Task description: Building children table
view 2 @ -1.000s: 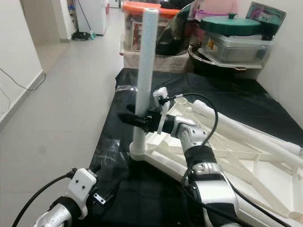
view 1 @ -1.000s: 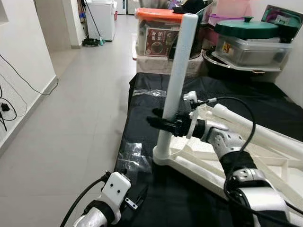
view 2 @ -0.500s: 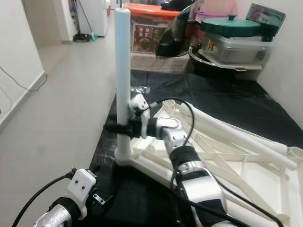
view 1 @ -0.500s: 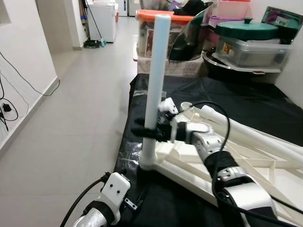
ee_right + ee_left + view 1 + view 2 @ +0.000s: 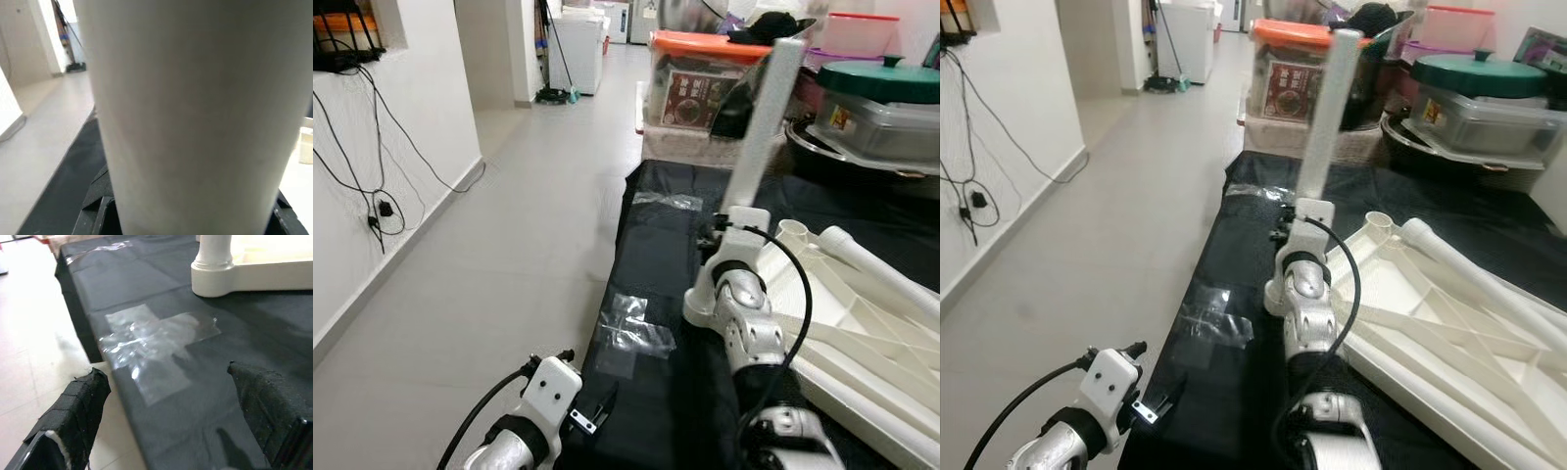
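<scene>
Gripping the white table leg (image 5: 1327,117) low down, just above its corner socket (image 5: 700,304); right gripper (image 5: 190,215) pinched on the tube, black fingers (image 5: 95,208) seen at both sides of it in the right wrist view. Hold presumably meant to steady or seat the leg while it stands upright, slightly tilted toward 1 o'clock. Upturned white tabletop (image 5: 1400,294) lying on the black cloth (image 5: 656,225), occupying the 3 to 4 o'clock sector; two further legs (image 5: 1469,269) laid across its ribbed underside, apparently not yet fitted.

Left gripper (image 5: 171,416) idle, fingers spread wide, low at 7 o'clock beside the cloth edge, over a patch of clear tape (image 5: 151,345).

Surroundings: orange-lidded storage box (image 5: 700,73) at 12 o'clock, green-lidded pot (image 5: 1484,73) on a clear container at 2 o'clock, wall cables (image 5: 372,166) at 9 o'clock. Tiled floor (image 5: 499,245) at 10 o'clock. Right forearm (image 5: 749,323) and its cable crowding the socket, partly masking the joint; seating cannot be confirmed.
</scene>
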Available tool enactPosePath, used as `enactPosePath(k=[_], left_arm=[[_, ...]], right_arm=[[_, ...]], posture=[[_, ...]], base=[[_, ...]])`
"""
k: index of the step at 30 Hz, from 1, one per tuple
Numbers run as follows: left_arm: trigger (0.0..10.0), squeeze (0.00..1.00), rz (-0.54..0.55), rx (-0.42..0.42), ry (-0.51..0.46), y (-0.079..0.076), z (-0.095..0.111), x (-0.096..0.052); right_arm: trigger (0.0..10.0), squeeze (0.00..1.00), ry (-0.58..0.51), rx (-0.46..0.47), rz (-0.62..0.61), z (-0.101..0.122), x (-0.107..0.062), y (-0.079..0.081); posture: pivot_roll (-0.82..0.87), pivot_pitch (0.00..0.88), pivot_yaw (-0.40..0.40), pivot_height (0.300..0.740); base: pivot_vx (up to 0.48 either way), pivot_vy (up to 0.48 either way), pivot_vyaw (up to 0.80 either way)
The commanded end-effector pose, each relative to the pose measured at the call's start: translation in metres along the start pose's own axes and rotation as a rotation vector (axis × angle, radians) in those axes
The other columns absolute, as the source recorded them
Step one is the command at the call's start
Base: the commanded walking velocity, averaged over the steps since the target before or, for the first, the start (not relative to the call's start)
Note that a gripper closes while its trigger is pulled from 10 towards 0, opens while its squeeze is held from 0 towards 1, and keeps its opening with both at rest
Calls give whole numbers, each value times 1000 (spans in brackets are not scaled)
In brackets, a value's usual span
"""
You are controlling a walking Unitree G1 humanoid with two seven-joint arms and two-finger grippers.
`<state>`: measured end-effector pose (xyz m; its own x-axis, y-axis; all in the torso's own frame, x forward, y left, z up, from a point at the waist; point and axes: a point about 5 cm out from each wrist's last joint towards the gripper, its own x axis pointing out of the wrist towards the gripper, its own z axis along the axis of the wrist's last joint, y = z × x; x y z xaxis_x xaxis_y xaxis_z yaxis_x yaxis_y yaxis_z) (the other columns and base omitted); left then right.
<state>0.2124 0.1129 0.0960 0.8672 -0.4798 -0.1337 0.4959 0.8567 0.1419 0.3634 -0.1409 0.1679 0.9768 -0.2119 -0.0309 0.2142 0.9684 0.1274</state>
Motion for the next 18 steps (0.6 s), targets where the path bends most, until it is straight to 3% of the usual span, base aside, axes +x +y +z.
enactPosePath(k=[1, 4, 5, 6, 7, 10, 11, 13, 15, 16, 17, 18], left_arm=[[10000, 0, -8, -4, 10, -2, -3, 0], [10000, 0, -6, -3, 10, -2, -3, 0], [10000, 0, -5, -3, 9, -2, -3, 0], [10000, 0, -3, -3, 9, -2, -3, 0], [10000, 0, -2, -4, 8, -2, -3, 0], [10000, 0, -2, -5, 8, -2, -3, 0], [10000, 0, -2, -5, 8, -2, -3, 0], [10000, 0, -2, -5, 8, -2, -3, 0], [10000, 0, -6, -7, 8, -2, -3, 0], [10000, 0, -6, -7, 8, -2, -3, 0], [10000, 0, -7, -7, 9, -3, -3, 0], [10000, 0, -7, -7, 9, -3, -3, 0]], right_arm=[[10000, 0, 87, 127, 3, -19, -8, 15], [10000, 0, 82, 157, 55, -19, -9, 25], [10000, 1000, 53, 178, 119, -16, -9, 35], [10000, 1000, 31, 215, 199, -12, -7, 43], [10000, 337, 7, 248, 277, -6, -6, 47], [10000, 337, -16, 282, 353, 0, -6, 48], [10000, 0, -29, 306, 474, 6, -5, 47], [10000, 0, -29, 306, 474, 6, -5, 47], [10000, 0, 22, 320, 855, 12, -8, 42], [10000, 0, 22, 320, 855, 12, -8, 42], [10000, 0, 52, 302, 1009, 13, -11, 38], [10000, 0, 52, 302, 1009, 13, -11, 38]], posture=[[154, 0, -92, 740], [154, 0, -92, 740], [151, 0, -92, 740], [152, 0, -93, 740], [151, 0, -95, 740], [151, 0, -95, 740], [151, 0, -93, 740], [151, 0, -93, 740], [145, 0, -87, 740], [145, 0, -87, 740], [145, 0, -87, 740], [145, 0, -87, 740]], base=[[0, 0, 0], [0, 0, 0], [0, 0, 0], [0, 0, 0], [0, 0, 0], [0, 0, 0], [0, 0, 0], [0, 0, 0], [0, 0, 0], [0, 0, 0], [0, 0, 0], [0, 0, 0]])
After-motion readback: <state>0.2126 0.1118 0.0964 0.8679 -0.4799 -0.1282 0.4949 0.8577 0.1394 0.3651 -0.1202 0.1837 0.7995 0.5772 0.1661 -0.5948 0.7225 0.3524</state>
